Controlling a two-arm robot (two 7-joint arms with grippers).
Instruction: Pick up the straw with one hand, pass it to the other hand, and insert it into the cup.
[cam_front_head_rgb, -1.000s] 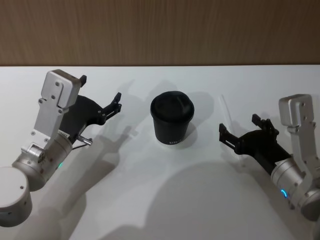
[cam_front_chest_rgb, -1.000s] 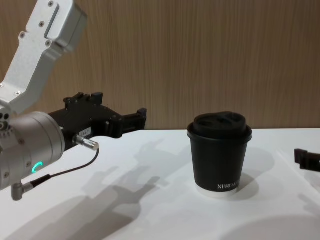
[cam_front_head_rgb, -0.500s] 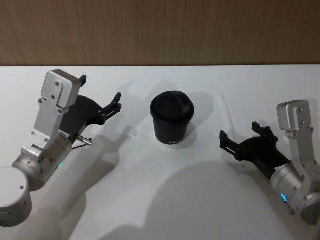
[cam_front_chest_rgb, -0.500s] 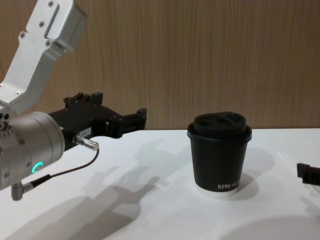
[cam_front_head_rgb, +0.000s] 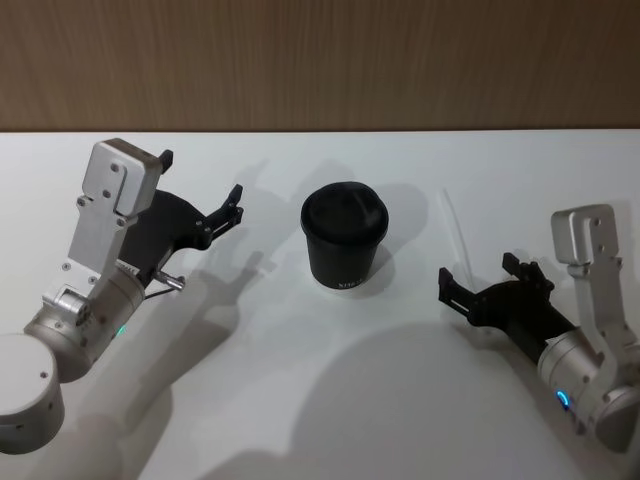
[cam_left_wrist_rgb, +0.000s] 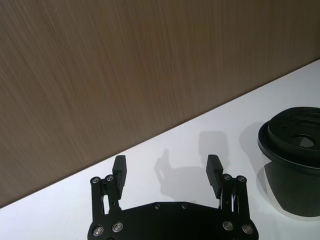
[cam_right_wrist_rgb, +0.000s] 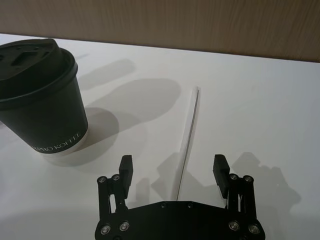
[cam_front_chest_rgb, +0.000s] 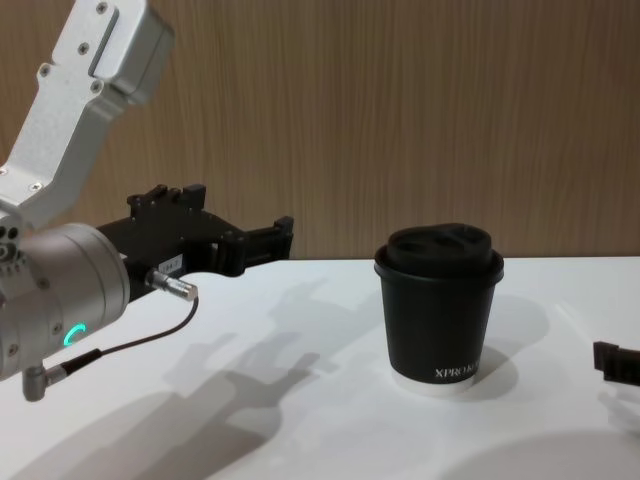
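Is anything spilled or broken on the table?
No, nothing looks wrong. The cup stands upright with its lid on, and the straw lies straight and flat on the table beside it. The right gripper and left gripper are open.

Before me lies a plain white table (cam_front_head_rgb: 300, 330), smooth and matte, with soft grey shadows (cam_front_head_rgb: 400, 390) spread across it. Along its far edge stands a wall of brown wood-grain panelling (cam_front_head_rgb: 320, 60), which meets the tabletop in one straight line.
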